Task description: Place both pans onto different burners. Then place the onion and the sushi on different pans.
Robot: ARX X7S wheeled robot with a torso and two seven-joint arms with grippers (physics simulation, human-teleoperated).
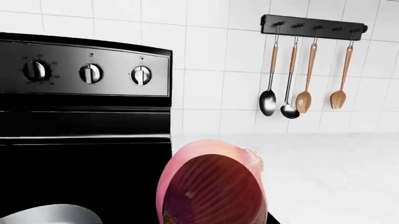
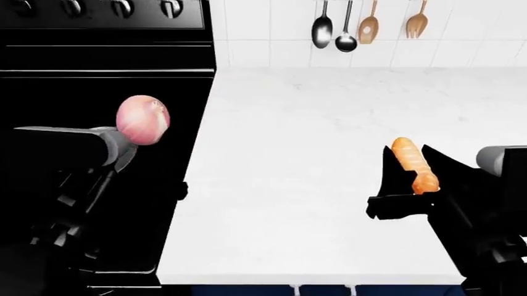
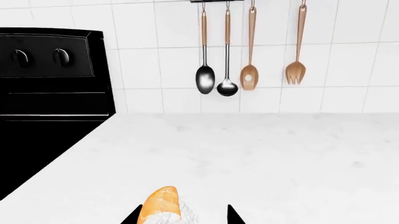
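My left gripper (image 2: 132,132) is shut on the pinkish-purple onion (image 2: 142,120) and holds it above the black stovetop (image 2: 99,86). The onion (image 1: 212,186) fills the lower middle of the left wrist view and hides the fingers. A curved grey rim of the steel pan (image 1: 50,214) shows beside it, low over the stove. The black skillet and the burners cannot be made out against the black glass. Over the white counter, the orange-and-white sushi (image 2: 411,163) lies between the fingers of my right gripper (image 2: 411,179). The sushi (image 3: 163,207) touches one finger, and a gap separates it from the other.
The stove's back panel with knobs (image 1: 90,73) rises behind the stovetop. Several utensils hang on a wall rack (image 2: 366,21) above the white counter (image 2: 313,154). The counter's front edge (image 2: 305,283) runs just below my right arm.
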